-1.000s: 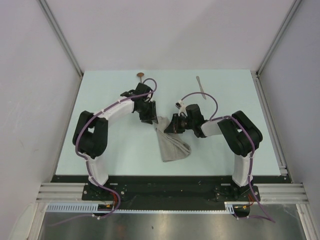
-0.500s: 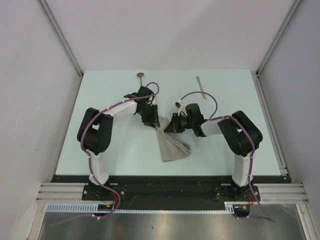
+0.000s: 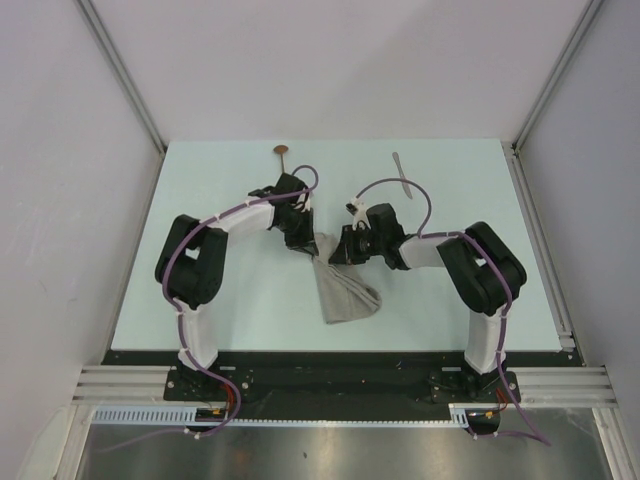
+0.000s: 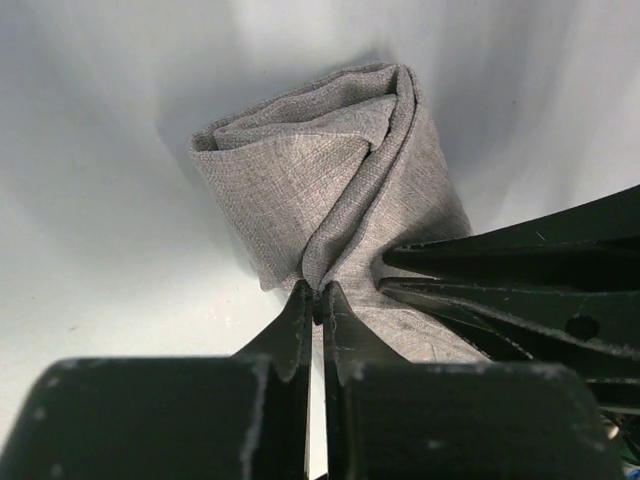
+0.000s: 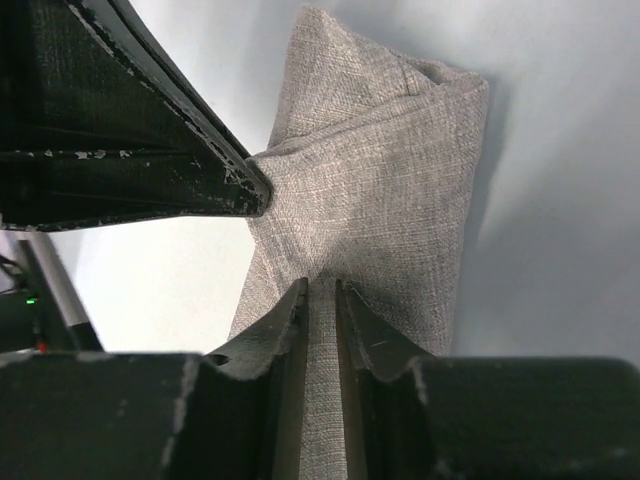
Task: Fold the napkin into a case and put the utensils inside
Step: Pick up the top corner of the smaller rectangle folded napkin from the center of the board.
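Between the tips of the left gripper (image 4: 316, 297) a ridge of the napkin (image 4: 320, 170) is pinched, the jaws pressed together on the cloth. Just beside it, the right gripper (image 5: 320, 292) clamps another pleat of the same cloth, with a thin band of fabric showing between its fingers. The two claws nearly meet over the napkin's far end.

Behind the left claw the forearm runs out to the left, the elbow is bent outward, and the upper arm drops back to its base. The right arm mirrors it, with its elbow out to the right.

From the claws the grey-beige woven cloth is gathered narrow. It widens toward the bases in overlapping folds, and its near end lies on the table (image 3: 200, 200).

Beyond the left claw, near the far edge, lies the spoon (image 3: 283, 152). The knife (image 3: 401, 173) lies beyond the right claw. Both are well apart from the napkin.
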Action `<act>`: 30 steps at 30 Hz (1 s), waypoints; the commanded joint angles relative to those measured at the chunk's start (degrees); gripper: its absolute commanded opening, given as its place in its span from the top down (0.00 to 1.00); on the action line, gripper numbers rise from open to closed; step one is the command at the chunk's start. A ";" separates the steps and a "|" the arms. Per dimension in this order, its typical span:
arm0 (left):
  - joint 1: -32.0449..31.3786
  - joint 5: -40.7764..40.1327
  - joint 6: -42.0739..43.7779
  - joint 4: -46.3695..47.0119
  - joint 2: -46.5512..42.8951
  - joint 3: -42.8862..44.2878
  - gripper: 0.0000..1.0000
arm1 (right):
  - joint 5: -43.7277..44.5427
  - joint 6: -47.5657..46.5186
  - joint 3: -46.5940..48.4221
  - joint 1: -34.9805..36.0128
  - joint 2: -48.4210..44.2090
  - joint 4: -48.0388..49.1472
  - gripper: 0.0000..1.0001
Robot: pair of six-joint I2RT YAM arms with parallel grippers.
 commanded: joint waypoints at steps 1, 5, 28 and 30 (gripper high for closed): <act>1.04 3.44 -1.25 -0.27 -0.94 2.23 1.00 | 6.63 -8.52 4.12 1.89 -5.40 -8.04 0.76; 2.35 7.13 -3.54 1.13 -1.46 1.44 1.00 | 11.64 -13.44 5.97 3.73 -7.24 -11.57 0.73; 6.49 17.42 -11.10 4.91 -1.38 -0.15 1.00 | 40.90 -21.80 10.36 16.30 -7.86 -16.76 0.53; 6.49 17.60 -11.10 4.83 -1.38 -0.24 1.00 | 43.55 -22.07 10.63 17.18 -7.77 -16.59 0.53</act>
